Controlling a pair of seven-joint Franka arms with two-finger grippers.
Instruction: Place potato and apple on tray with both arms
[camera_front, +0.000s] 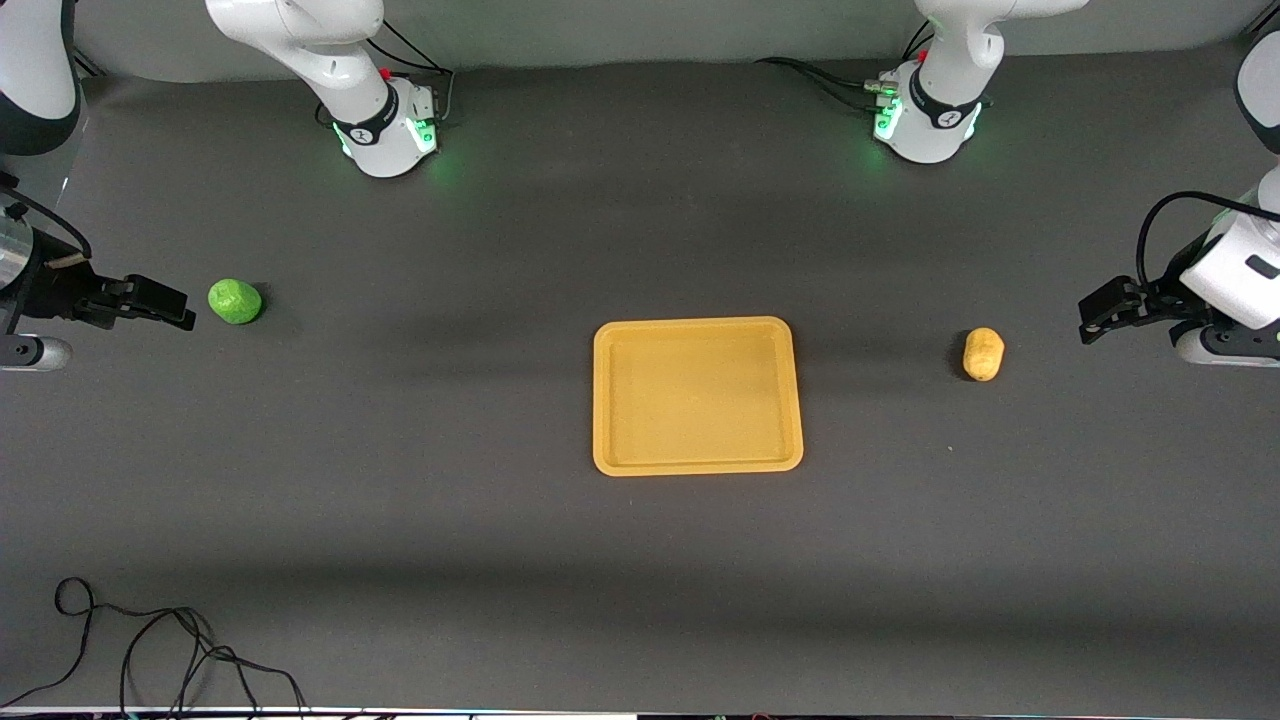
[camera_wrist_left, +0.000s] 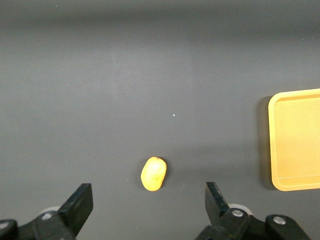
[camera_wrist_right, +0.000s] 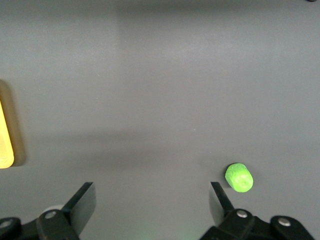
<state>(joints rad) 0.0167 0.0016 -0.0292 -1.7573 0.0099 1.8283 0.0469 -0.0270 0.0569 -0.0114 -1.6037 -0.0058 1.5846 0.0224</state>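
Observation:
The yellow-orange tray (camera_front: 697, 326) lies flat in the middle of the table, with nothing in it. The green apple (camera_front: 234, 301) sits on the table toward the right arm's end. The yellow-tan potato (camera_front: 983, 354) lies toward the left arm's end. My right gripper (camera_front: 172, 310) hovers open and empty over the table beside the apple. My left gripper (camera_front: 1093, 322) hovers open and empty over the table beside the potato. In the left wrist view the potato (camera_wrist_left: 153, 174) lies just ahead of the open gripper (camera_wrist_left: 148, 201), with the tray (camera_wrist_left: 296, 142) at the edge. In the right wrist view the apple (camera_wrist_right: 239, 177) lies next to one finger of the open gripper (camera_wrist_right: 152, 199).
The two arm bases (camera_front: 385, 135) (camera_front: 925, 125) stand along the table edge farthest from the front camera, with cables beside them. A loose black cable (camera_front: 150, 650) lies at the table corner nearest the front camera, at the right arm's end.

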